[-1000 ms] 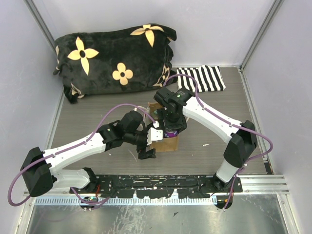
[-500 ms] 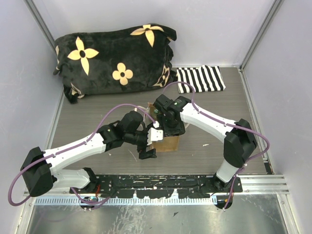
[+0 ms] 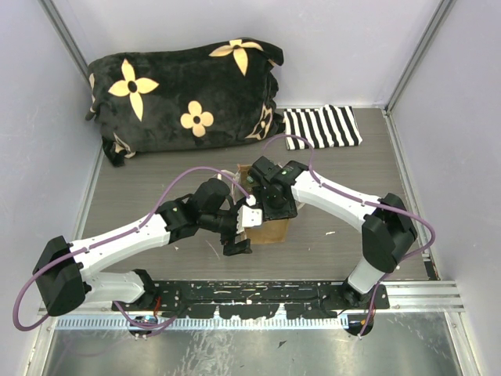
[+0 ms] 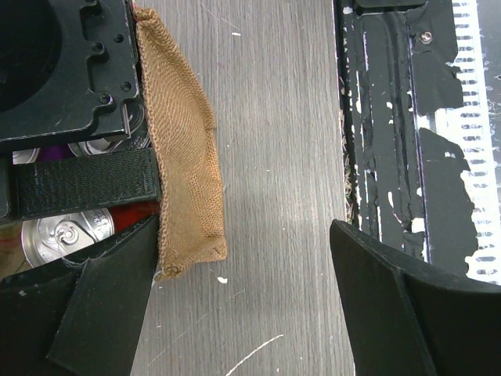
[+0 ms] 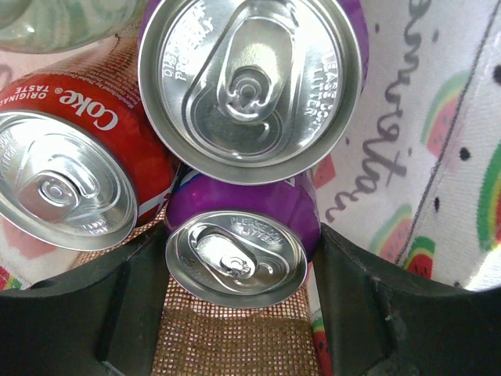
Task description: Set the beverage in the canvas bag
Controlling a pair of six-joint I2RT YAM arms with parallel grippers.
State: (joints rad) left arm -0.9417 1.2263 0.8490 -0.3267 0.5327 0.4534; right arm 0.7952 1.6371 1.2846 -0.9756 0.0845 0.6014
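The tan canvas bag [image 3: 272,229] stands mid-table, its woven wall [image 4: 184,157] showing in the left wrist view. My right gripper [image 3: 274,205] reaches down into it. In the right wrist view that gripper [image 5: 241,239] is shut on a purple beverage can [image 5: 235,254], upright inside the bag over the mesh bottom [image 5: 227,345]. A second purple can [image 5: 250,86] and a red Coke can [image 5: 70,188] stand beside it. My left gripper [image 4: 243,235] is open wide at the bag's near corner, with one finger [image 4: 102,305] against the bag's wall; can tops [image 4: 66,235] show past it.
A black flowered cushion [image 3: 184,94] lies at the back left and a striped cloth [image 3: 321,127] at the back right. The bag's lining [image 5: 407,117] has a watermelon print. A black rail [image 3: 274,294] runs along the near edge, and grey walls close in the sides.
My right gripper has gone down into the bag with the purple can, which no longer shows from above. The left arm has stayed put.
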